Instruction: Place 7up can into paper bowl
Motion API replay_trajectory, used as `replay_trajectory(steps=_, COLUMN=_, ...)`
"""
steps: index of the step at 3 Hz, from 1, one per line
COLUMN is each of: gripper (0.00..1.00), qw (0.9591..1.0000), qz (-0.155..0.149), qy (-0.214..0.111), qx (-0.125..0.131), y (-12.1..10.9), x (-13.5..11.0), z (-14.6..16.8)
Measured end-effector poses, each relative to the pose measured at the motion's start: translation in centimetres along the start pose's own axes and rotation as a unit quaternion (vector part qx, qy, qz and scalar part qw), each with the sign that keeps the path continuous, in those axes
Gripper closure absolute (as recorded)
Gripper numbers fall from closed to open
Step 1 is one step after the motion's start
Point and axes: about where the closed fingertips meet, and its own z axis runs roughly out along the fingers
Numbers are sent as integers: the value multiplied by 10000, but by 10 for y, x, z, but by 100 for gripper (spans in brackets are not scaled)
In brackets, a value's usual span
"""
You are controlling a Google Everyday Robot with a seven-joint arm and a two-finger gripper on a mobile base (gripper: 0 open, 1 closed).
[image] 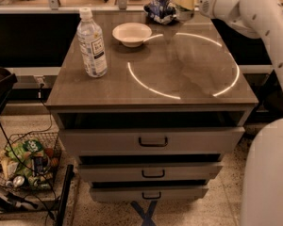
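Note:
The paper bowl (132,34) stands at the back of the table top, left of centre. My gripper (186,1) is at the back right, above the table's far edge, to the right of the bowl. It is shut on the 7up can (183,12), which it holds upright, lifted off the table. Only part of the can shows between the fingers, and its top reaches the picture's upper edge. My white arm (254,8) comes in from the right.
A clear water bottle (92,44) with a white cap stands at the left. A blue and white snack bag (160,9) lies at the back, between the bowl and the can. The wooden table (151,86) has drawers below. A wire basket (26,161) of items sits on the floor at the left.

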Motion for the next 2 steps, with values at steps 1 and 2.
replay_trajectory(steps=1, gripper=100, qw=9989, qz=151, qy=8, qx=-453, y=39, x=-11, z=24)
replay_trajectory(steps=2, gripper=100, qw=9942, qz=296, qy=46, qx=-1032, y=82, x=-11, z=45)
